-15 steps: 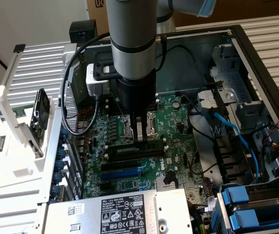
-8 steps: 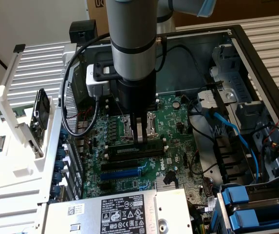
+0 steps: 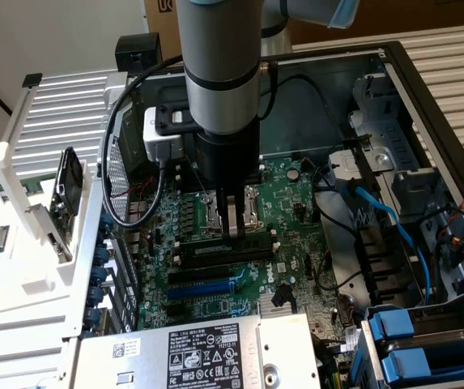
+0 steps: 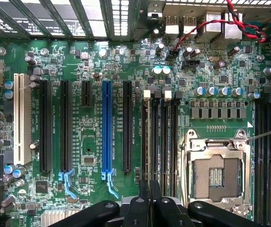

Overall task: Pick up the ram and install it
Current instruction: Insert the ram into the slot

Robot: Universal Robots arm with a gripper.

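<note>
Now tool (image 3: 233,231) almost closed, gripping ram (image 3: 207,242) at mid-length; ram long axis parallel with memory slots (image 4: 166,142).

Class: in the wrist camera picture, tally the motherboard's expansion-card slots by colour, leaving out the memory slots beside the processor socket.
White slot: 1
Blue slot: 1
Black slots: 4
Total: 6

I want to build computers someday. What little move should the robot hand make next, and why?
Probably ease straight down a little. The hand hangs with its fingers together right over the long black memory slots, lined up along them in the wrist view. Whether the ram sits pinched between the fingers, I cannot tell, so go gently.
</note>
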